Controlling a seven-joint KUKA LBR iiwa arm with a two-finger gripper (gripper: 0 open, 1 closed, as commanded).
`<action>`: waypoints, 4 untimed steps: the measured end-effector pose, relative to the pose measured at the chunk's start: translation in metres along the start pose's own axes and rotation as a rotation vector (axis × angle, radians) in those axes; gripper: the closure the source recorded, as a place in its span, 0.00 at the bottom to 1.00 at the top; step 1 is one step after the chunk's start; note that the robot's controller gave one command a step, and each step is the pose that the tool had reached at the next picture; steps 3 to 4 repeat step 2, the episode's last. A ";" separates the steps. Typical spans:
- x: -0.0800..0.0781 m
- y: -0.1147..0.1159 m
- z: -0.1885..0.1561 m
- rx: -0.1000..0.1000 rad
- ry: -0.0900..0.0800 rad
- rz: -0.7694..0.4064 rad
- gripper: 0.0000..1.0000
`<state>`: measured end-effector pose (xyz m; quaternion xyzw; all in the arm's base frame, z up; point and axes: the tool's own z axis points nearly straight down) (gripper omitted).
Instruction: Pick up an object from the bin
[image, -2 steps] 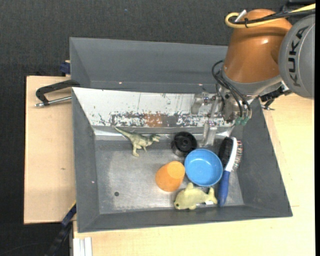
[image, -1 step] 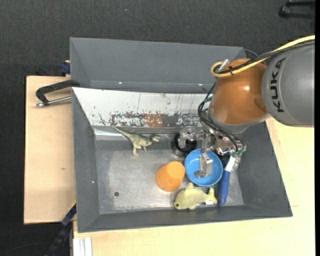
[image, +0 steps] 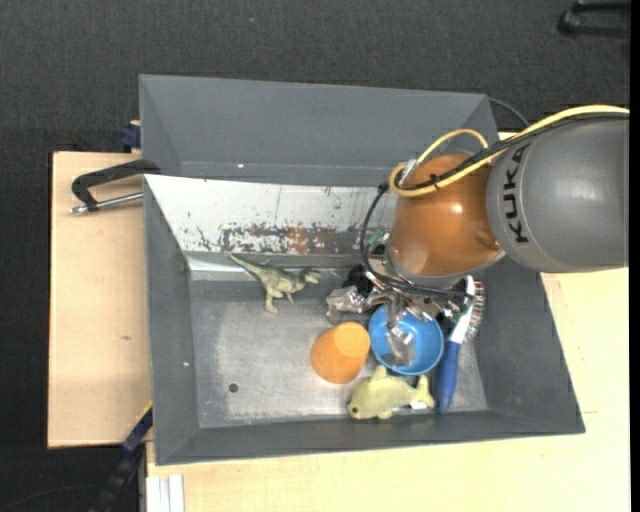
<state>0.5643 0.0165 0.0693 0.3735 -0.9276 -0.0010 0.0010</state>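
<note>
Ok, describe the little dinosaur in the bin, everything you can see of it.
The dinosaur is a small toy figure, pale olive-tan, and looks like plastic. Its long thin tail runs to the view's left, its head points right, and its legs point toward the front. It rests on the bare floor of the bin, close to the foot of the back wall. It seems to sit apart from the heap to its right. Whether it stands or lies on its side cannot be told.

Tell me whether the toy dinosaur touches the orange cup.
No, the toy dinosaur stands apart from the orange cup, with bin floor between them.
</note>
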 end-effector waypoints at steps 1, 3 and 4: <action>-0.001 -0.001 -0.002 0.003 -0.004 0.002 1.00; 0.064 -0.097 -0.174 0.013 -0.005 -0.648 1.00; 0.064 -0.097 -0.174 0.013 -0.005 -0.648 1.00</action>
